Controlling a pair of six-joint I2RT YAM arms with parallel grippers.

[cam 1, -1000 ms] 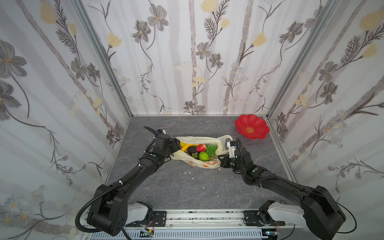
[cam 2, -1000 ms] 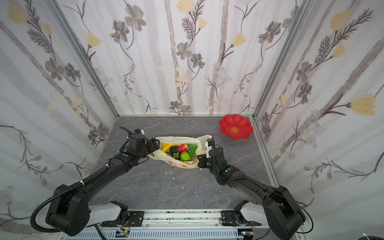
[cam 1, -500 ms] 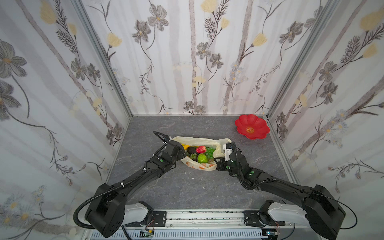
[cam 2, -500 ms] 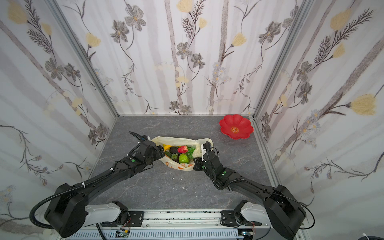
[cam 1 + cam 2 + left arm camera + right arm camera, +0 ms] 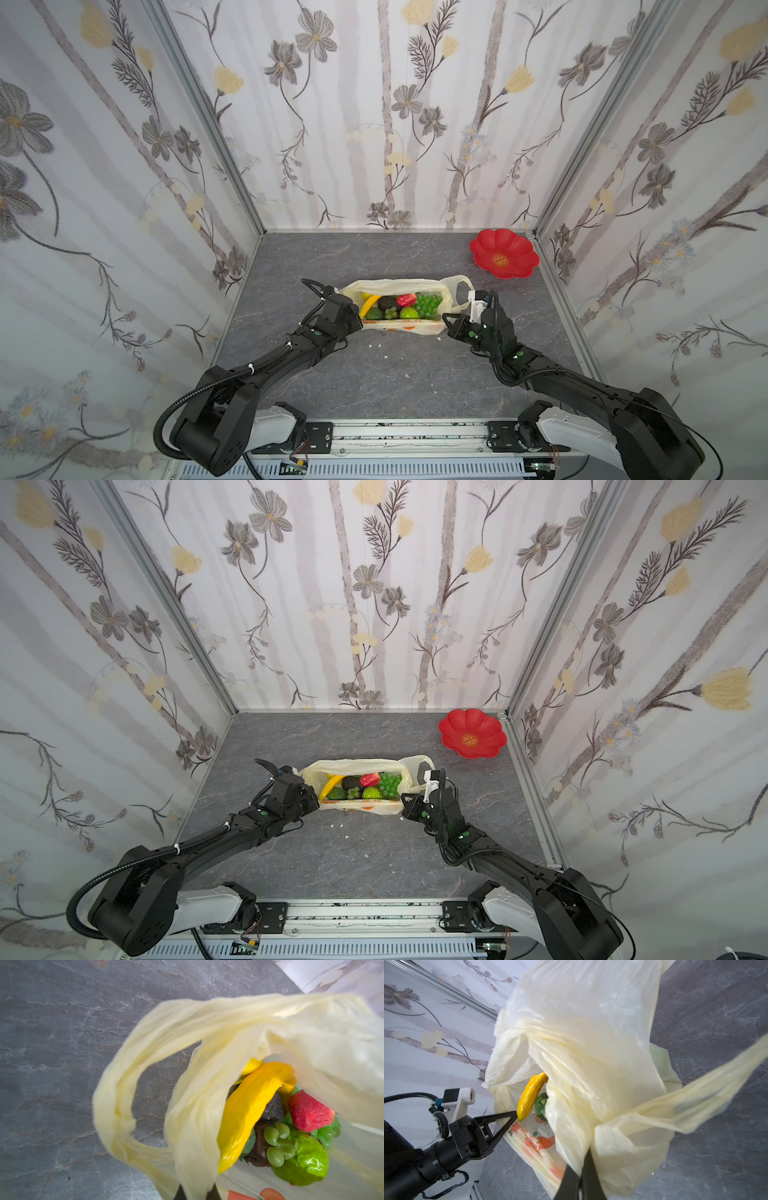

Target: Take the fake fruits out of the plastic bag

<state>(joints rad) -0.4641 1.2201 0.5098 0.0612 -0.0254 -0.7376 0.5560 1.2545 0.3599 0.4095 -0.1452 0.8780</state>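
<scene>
The pale-yellow plastic bag (image 5: 395, 286) (image 5: 353, 765) lies mid-floor with its mouth stretched wide. Inside show the fake fruits: a banana (image 5: 369, 305) (image 5: 249, 1109) (image 5: 529, 1095), a strawberry (image 5: 406, 299) (image 5: 307, 1113), green grapes (image 5: 428, 303), a bumpy green custard apple (image 5: 305, 1159) and a dark mangosteen (image 5: 387, 302). My left gripper (image 5: 360, 322) (image 5: 196, 1192) is shut on the bag's left rim. At the right end, my right gripper (image 5: 445, 322) (image 5: 580, 1169) is shut on the bag film, below the loop handle (image 5: 457, 286).
A red flower-shaped plate (image 5: 484, 249) (image 5: 457, 729) sits in the back right corner. Small white crumbs (image 5: 376, 344) dot the grey floor in front of the bag. Flowered walls close in three sides.
My left gripper came down at the bag's left end and shut on its rim. The bag's mouth is now pulled long and straight between both grippers.
</scene>
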